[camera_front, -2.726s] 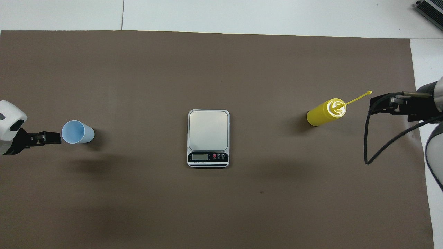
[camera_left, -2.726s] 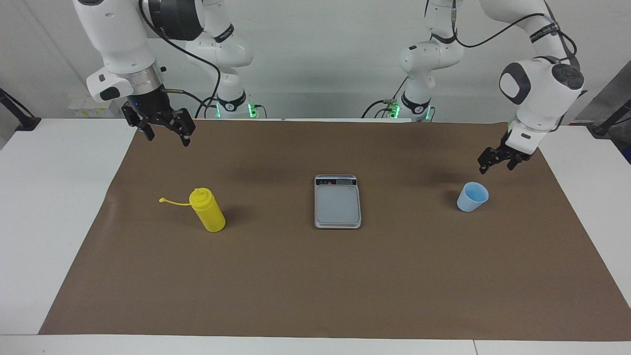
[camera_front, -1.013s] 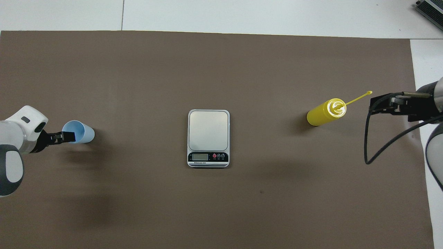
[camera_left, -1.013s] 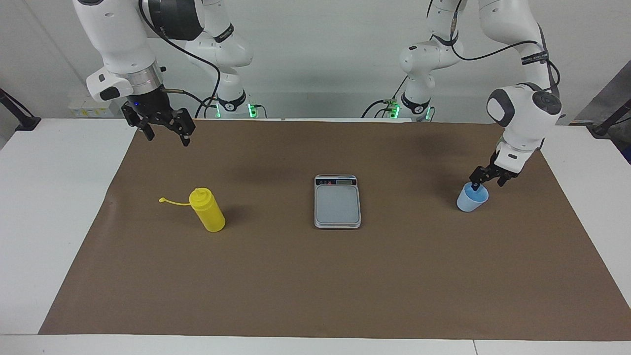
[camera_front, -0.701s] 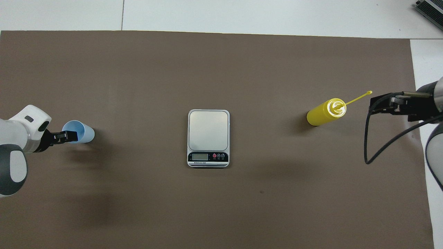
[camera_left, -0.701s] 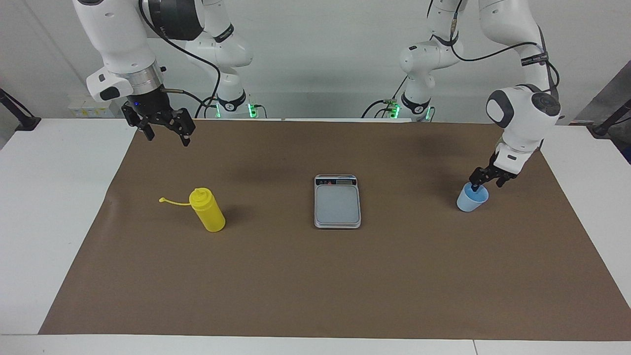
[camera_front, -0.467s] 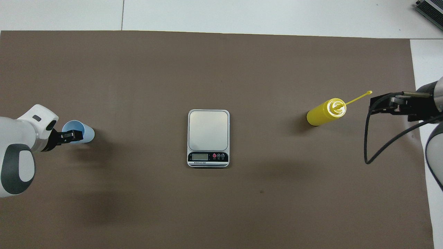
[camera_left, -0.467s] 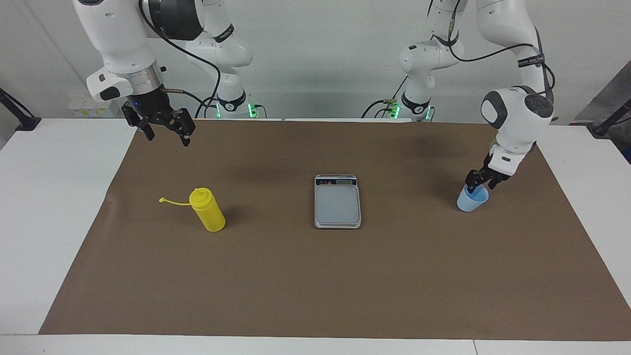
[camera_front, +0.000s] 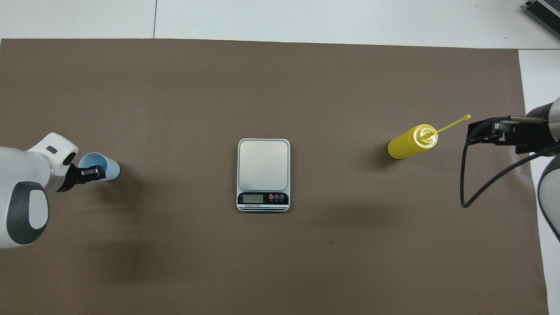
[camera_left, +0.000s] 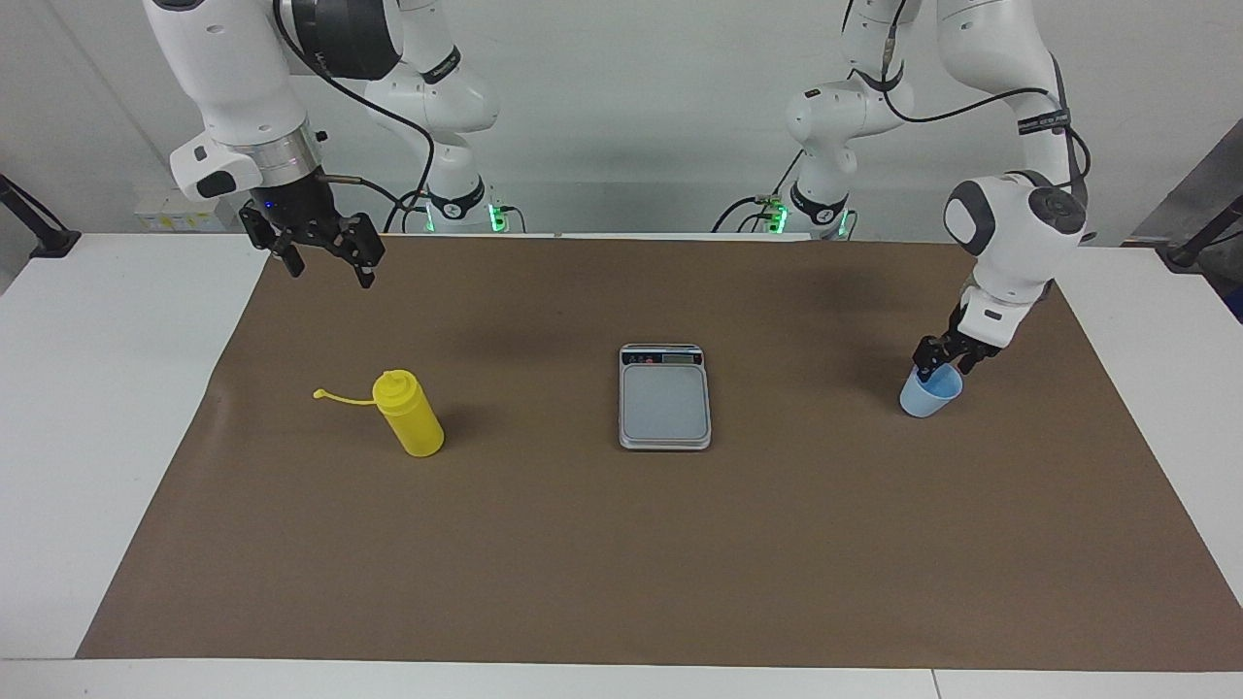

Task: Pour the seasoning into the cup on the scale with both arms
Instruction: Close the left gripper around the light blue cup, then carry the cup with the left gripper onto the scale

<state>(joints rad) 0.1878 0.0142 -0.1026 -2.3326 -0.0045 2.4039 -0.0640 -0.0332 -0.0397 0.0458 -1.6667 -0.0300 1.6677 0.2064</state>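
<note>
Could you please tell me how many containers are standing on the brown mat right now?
2. A light blue plastic cup stands toward the left arm's end; a yellow plastic squeeze bottle stands toward the right arm's end. Nothing seems hidden.

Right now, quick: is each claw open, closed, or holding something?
Left claw: at the cup rim; about half open and closing.
Right claw: open, holding nothing.

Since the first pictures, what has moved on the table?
The left gripper has come down from above the brown mat to the cup, with one finger inside the rim, and is closing on it. The cup, scale and seasoning bottle have not moved. The right gripper waits open in the air as before.
</note>
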